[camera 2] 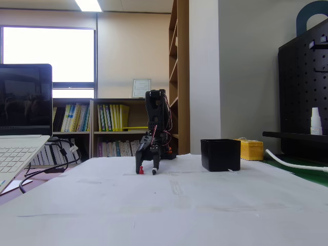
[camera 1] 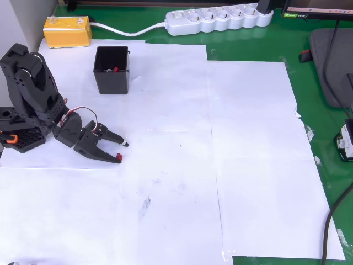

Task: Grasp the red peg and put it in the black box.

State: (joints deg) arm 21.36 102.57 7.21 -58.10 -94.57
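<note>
- Red peg [camera 1: 116, 70] inside the black box [camera 1: 112, 80], well apart from the gripper [camera 1: 121, 150].
- Gripper spread, pinching nothing, tips low over the white paper [camera 1: 220, 165] — open paper to the right in the overhead view.
- Yellow block [camera 1: 68, 31] just beyond the box, near the table edge.
- From the fixed view, box [camera 2: 220, 155] right of the gripper [camera 2: 147, 170].

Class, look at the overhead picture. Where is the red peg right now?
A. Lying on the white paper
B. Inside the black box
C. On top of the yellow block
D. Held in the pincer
B: in the overhead view the red peg lies on the floor of the black box, while the pincer stands open and empty over the paper.
</note>
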